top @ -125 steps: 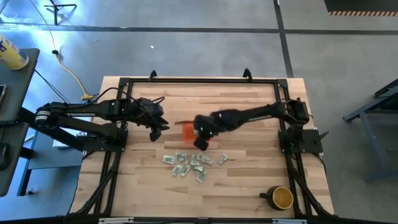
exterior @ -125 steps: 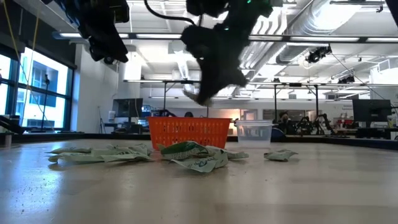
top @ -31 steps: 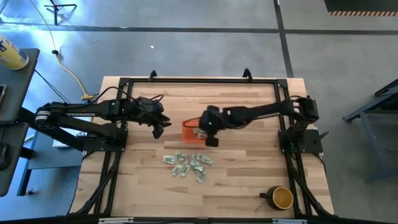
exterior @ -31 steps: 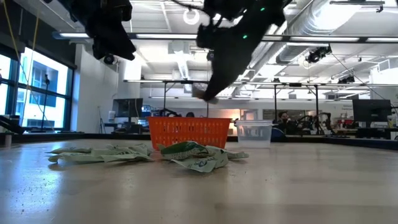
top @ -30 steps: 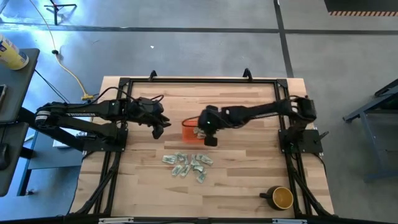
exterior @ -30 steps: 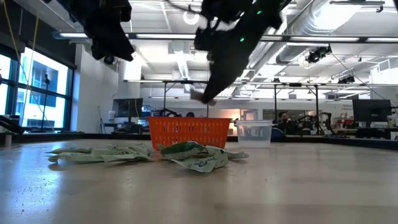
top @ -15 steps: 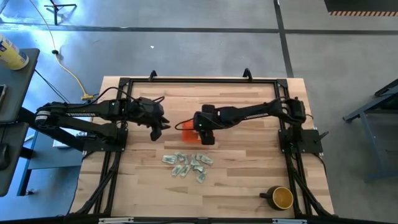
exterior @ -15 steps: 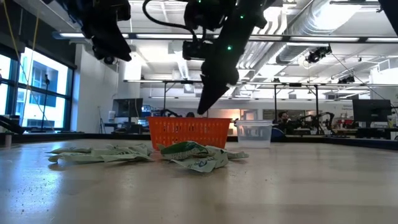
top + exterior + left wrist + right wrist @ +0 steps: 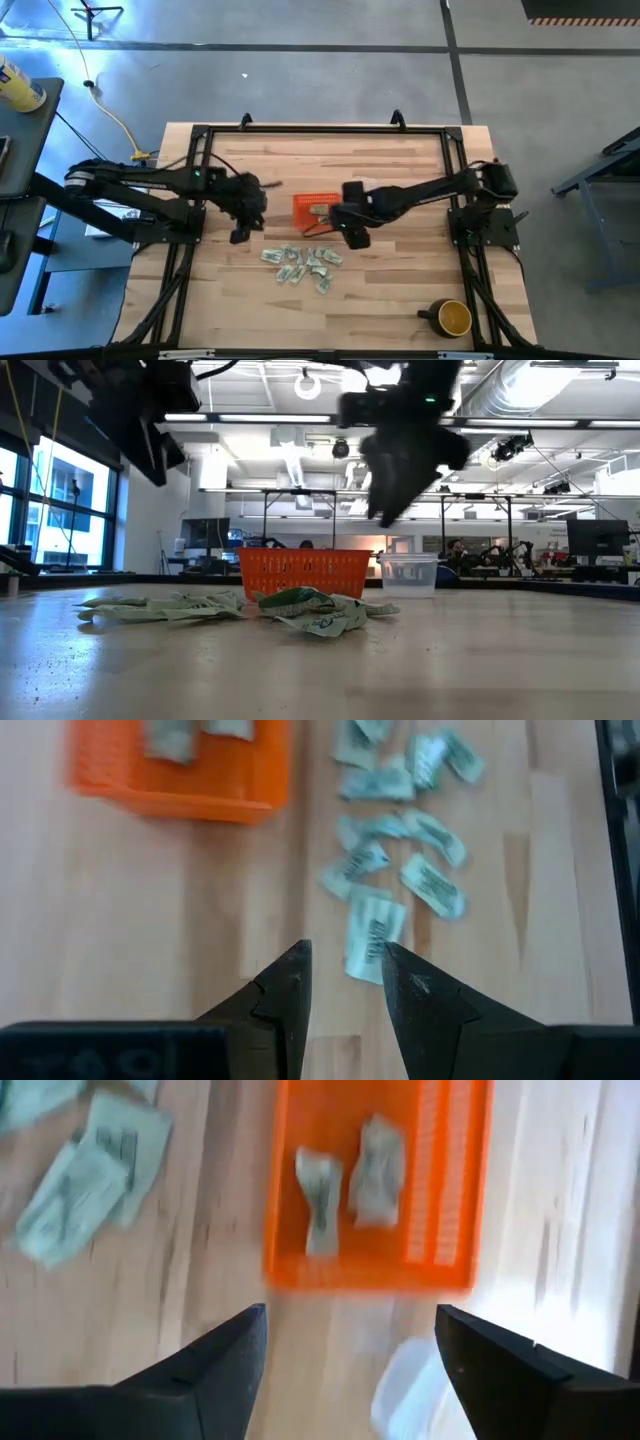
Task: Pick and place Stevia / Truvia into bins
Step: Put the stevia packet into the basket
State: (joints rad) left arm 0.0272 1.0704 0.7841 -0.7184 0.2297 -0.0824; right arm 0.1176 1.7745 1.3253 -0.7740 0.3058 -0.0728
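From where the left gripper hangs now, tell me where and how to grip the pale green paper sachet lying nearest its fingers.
Take the pale green paper sachet across its two long edges, coming straight down from above. It lies flat on the wooden table, at the near edge of the pile with its far end touching the next sachet. The left gripper is open; its gap looks too narrow and must open wider, probably needing little turning.

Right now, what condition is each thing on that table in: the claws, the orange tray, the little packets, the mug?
Left gripper: open, empty, above the table near the loose sachets.
Right gripper: open wide, empty, beside the orange bin.
Orange bin: upright, holding two sachets.
Loose sachets: scattered flat in a pile.
Clear cup: upright behind the bin.
Mug: upright at the table corner.
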